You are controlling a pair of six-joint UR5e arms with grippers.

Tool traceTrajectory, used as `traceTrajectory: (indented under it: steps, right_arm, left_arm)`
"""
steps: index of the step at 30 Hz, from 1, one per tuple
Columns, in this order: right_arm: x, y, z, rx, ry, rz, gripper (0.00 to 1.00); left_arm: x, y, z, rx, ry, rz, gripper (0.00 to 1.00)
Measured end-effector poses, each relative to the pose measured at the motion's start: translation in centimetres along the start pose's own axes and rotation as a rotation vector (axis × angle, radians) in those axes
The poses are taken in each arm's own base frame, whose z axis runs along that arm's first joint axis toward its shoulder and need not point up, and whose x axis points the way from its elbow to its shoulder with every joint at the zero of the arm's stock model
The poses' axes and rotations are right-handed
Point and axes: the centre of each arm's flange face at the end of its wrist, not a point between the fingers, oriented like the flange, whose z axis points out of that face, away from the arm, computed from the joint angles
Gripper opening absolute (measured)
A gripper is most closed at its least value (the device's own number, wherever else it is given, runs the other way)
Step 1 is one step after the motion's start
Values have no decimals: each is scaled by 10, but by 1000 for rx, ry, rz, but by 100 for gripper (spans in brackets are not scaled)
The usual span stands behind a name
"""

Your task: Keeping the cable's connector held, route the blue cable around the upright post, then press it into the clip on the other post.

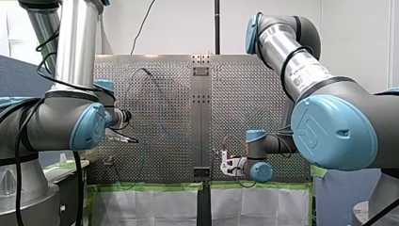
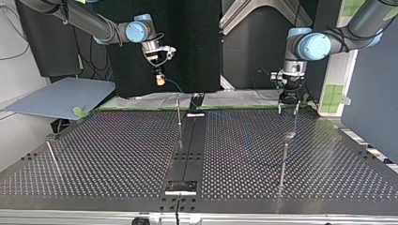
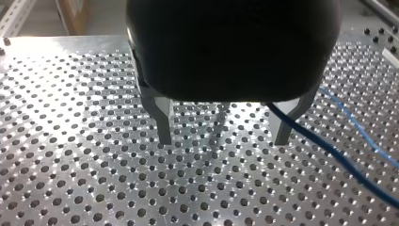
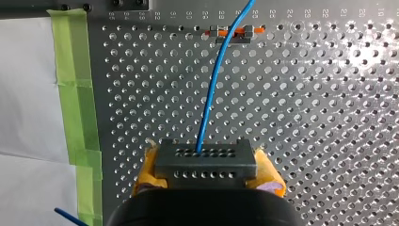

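Clenching the connector (image 4: 205,162), right pincer (image 4: 207,170) points blue cable (image 4: 211,94) straight ahead; left pincer (image 3: 223,141) released.

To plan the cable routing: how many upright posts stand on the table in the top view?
3: the middle post, far back; the right post, nearer the camera; the left post, by the view's left edge. More may be hidden.

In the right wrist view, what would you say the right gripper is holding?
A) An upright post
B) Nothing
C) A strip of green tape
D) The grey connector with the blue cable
D: the connector sits clamped in the right gripper, with the blue cable running out of it.
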Motion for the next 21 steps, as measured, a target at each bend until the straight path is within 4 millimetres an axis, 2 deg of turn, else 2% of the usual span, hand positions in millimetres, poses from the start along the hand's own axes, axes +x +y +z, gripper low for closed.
traceTrajectory:
  steps: [11, 21]
  right_arm:
    - [0, 0, 0, 1, 0, 0, 0]
    - [0, -1, 0, 1, 1, 0, 0]
  left_arm:
    - [3, 4, -9, 48, -8, -93, 100]
    - [6, 16, -24, -31, -20, -58, 100]
